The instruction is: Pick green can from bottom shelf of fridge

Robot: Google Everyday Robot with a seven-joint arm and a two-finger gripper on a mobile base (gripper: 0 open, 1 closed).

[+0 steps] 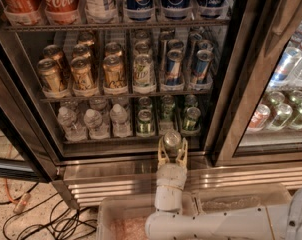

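- Gripper closed to can width around green can, fingers pressed against both sides.
- Can held upright, just outside front edge of bottom shelf, above fridge sill.

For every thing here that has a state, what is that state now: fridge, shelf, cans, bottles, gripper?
Tall stainless steel fridge: open at the front.
Thin dark wire bottom shelf: stocked.
Small green can with silver top: upright, held in front of the shelf rail.
Two-finger gripper: below the shelf's front edge, fingers shut on that can.
Clear plastic water bottles: upright, shelf's left.
Other green cans: upright, shelf's right.
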